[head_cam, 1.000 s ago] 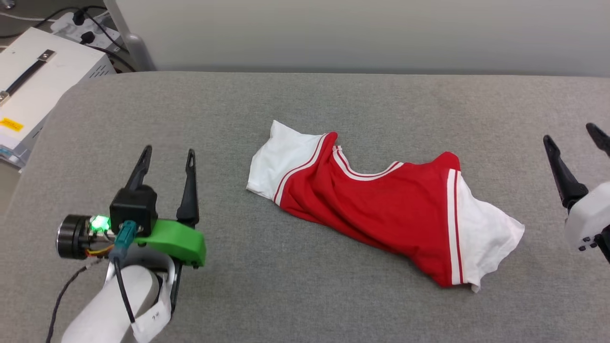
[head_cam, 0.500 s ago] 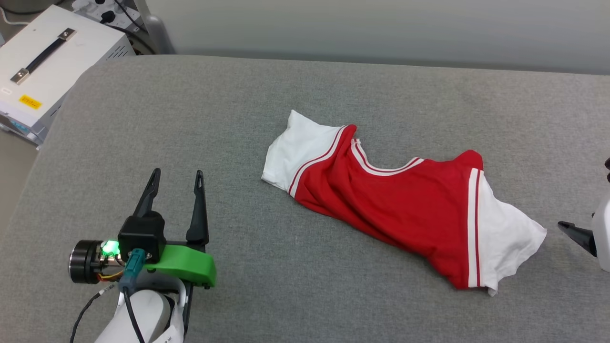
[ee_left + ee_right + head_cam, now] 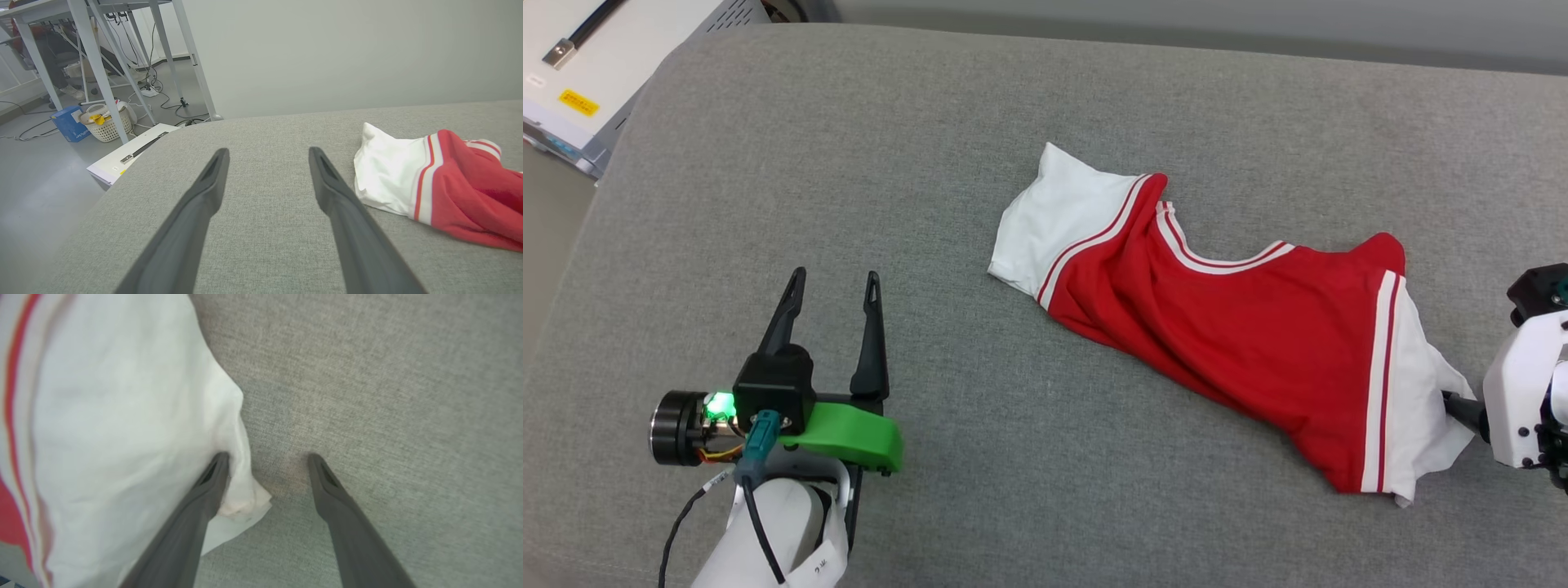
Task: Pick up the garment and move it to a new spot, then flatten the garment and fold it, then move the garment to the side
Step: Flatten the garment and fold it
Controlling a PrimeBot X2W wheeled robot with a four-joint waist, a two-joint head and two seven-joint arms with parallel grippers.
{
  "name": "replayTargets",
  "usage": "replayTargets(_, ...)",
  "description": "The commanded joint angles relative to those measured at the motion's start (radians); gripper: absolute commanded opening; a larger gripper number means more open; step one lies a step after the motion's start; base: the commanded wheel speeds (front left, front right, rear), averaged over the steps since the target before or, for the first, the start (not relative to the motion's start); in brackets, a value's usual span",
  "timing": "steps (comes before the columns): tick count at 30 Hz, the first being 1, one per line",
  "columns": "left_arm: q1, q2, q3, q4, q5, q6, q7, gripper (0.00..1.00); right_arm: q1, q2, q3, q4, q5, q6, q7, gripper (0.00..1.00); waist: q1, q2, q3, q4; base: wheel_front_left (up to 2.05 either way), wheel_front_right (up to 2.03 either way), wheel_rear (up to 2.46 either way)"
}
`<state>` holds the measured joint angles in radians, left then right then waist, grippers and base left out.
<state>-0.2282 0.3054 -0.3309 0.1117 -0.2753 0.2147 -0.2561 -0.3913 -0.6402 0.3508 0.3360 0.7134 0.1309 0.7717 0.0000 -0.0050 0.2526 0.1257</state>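
The garment (image 3: 1241,351), a red T-shirt with white sleeves and striped trim, lies crumpled across the grey padded surface (image 3: 849,147). My right gripper (image 3: 265,457) is open at the shirt's right end, fingers pointing down. One of its fingers (image 3: 204,490) presses on the edge of the white sleeve (image 3: 122,416), and a bit of cloth lies between the jaws. My left gripper (image 3: 835,278) hovers open and holds nothing, well to the left of the other white sleeve (image 3: 388,175).
A white box with a black handle (image 3: 572,65) stands off the surface's far left corner. In the left wrist view, metal table legs (image 3: 94,69), a basket (image 3: 102,122) and cables sit on the floor beyond. A pale wall runs behind.
The head camera has tilted down and shifted. My right gripper has turned and come down onto the edge of the shirt's right sleeve. The left gripper stays open.
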Motion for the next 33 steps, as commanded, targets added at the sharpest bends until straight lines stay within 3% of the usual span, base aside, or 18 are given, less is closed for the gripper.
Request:
replayTargets(1, -0.018, -0.011, 0.011, 0.006, 0.013, -0.009, -0.006, 1.0, 0.01, 0.018, 0.032, 0.03, 0.002, 0.0, -0.007, 1.0, 0.0, 0.005, 0.012, 0.006, 0.0, 0.0, 0.0)
replayTargets(6, -0.013, -0.028, 0.043, 0.023, 0.035, -0.028, -0.006, 1.0, 0.023, 0.028, 0.094, 0.075, 0.006, 0.0, -0.086, 1.0, 0.0, 0.005, 0.006, -0.008, 0.0, 0.0, 0.0)
replayTargets(7, -0.011, -0.03, 0.052, 0.027, 0.038, -0.032, -0.006, 1.0, 0.018, 0.025, 0.101, 0.077, 0.008, 0.0, -0.116, 0.05, 0.0, 0.005, 0.001, -0.015, 0.0, 0.0, 0.0)
replayTargets(8, -0.01, -0.031, 0.058, 0.032, 0.042, -0.037, -0.006, 1.0, 0.015, 0.02, 0.106, 0.077, 0.009, 0.0, -0.139, 0.0, 0.0, 0.005, -0.004, -0.019, 0.0, 0.0, 0.0)
replayTargets(14, -0.014, -0.021, 0.092, 0.057, 0.064, -0.078, -0.006, 1.0, -0.015, -0.034, 0.085, 0.05, -0.003, 0.0, -0.308, 0.0, 0.0, 0.005, -0.057, -0.06, 0.0, 0.0, 0.0)
replayTargets(18, -0.042, -0.001, 0.11, 0.071, 0.073, -0.111, -0.006, 1.0, 0.003, -0.084, 0.047, 0.003, -0.008, 0.0, -0.359, 0.0, 0.0, 0.005, -0.084, -0.085, 0.0, 0.0, 0.0)
replayTargets(27, -0.222, 0.062, 0.117, 0.151, 0.07, -0.215, -0.001, 1.0, 0.134, -0.153, -0.094, -0.14, -0.023, 0.0, -0.372, 0.0, 0.0, 0.005, -0.095, -0.131, 0.0, 0.0, 0.0)
replayTargets(33, -0.447, 0.084, 0.052, 0.199, 0.064, -0.308, 0.116, 1.0, 0.23, -0.129, -0.226, -0.231, -0.068, 0.0, -0.338, 0.0, 0.0, 0.005, -0.07, -0.16, 0.0, 0.0, 0.0)
